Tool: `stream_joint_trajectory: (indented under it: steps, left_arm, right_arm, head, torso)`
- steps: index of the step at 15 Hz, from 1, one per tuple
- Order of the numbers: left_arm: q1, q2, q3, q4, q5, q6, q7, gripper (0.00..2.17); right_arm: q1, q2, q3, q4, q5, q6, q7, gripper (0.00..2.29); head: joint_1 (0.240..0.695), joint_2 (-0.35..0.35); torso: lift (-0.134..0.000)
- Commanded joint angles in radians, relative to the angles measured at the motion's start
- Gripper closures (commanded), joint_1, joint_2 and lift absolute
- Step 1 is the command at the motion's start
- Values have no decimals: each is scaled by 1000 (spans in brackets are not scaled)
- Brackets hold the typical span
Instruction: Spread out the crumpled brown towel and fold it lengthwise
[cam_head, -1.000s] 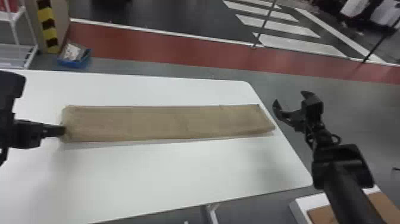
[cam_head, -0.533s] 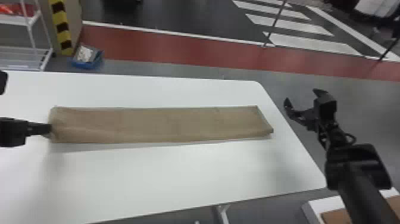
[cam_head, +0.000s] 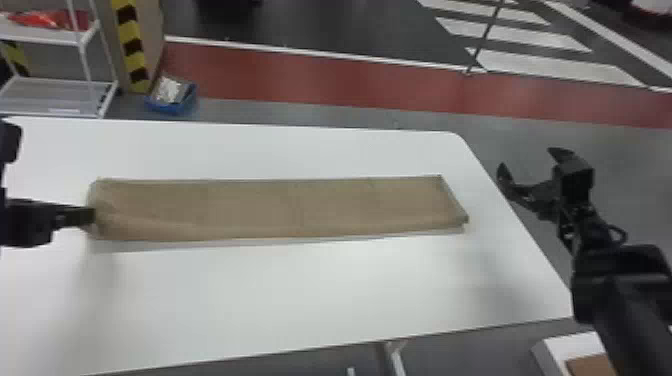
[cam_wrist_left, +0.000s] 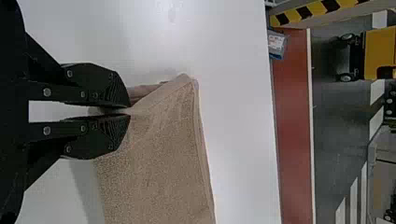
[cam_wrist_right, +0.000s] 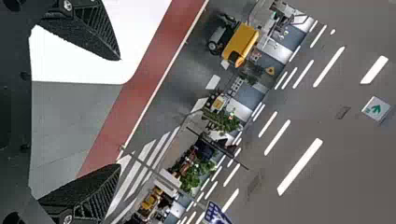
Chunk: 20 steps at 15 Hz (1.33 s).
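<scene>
In the head view the brown towel (cam_head: 280, 207) lies as a long flat strip across the white table. My left gripper (cam_head: 92, 216) is at the towel's left end. The left wrist view has this gripper (cam_wrist_left: 122, 112) shut on the edge of the towel (cam_wrist_left: 159, 163), close to a corner, with the cloth bunched a little at the fingertips. My right gripper (cam_head: 530, 162) stands off the table's right edge, away from the towel; its fingers are wide apart with nothing between them in the right wrist view, where the gripper (cam_wrist_right: 119, 112) faces the room.
The white table (cam_head: 310, 290) has its right edge beside my right arm. A white box (cam_head: 570, 347) sits low at the front right. Beyond the far edge are a blue bin (cam_head: 172, 102) and a white shelf rack (cam_head: 60, 95) on the floor.
The whole head view has shifted, with the table and right arm now farther right in it. My left gripper has moved left, still holding the towel's left end.
</scene>
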Motion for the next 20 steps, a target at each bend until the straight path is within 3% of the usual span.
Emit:
stream_joint_trajectory:
  steps: [1,3,5,7,12,15,18,20]
  left_arm:
    - [20,-11,5,-27,3,-77,4,-2]
    - [29,-22,5,-36,5,-144,23,19]
    - [28,-31,-14,-35,-11,-230,54,29]
    - [40,-36,-53,-18,-55,-396,91,29]
    - [-8,-76,-104,89,-107,-469,89,33]
    - [-12,-89,-124,109,-158,-479,88,60]
    - [-37,-89,-124,109,-142,-368,77,73]
    - [-67,-88,-112,111,-95,-239,68,73]
  right_arm:
    - [25,4,-9,-41,-28,0,51,70]
    - [35,3,-11,-49,-74,-22,148,73]
    - [36,3,-11,-51,-88,-25,153,73]
    - [36,-6,-12,-51,-153,3,203,100]
    - [-28,-23,-23,-51,-177,359,383,181]
    - [-82,-25,5,-49,-153,555,488,181]
    - [-94,-26,17,-49,-146,610,507,181]
    - [-96,-25,31,-51,-143,610,507,191]
  head:
    - [695,-242]
    - [689,-237]
    - [680,-228]
    - [665,-226]
    - [654,-244]
    - [668,-252]
    - [685,-246]
    - [694,-246]
  torso:
    - [-120]
    - [-120]
    - [-120]
    - [-120]
    - [-120]
    - [-120]
    - [-120]
    - [-120]
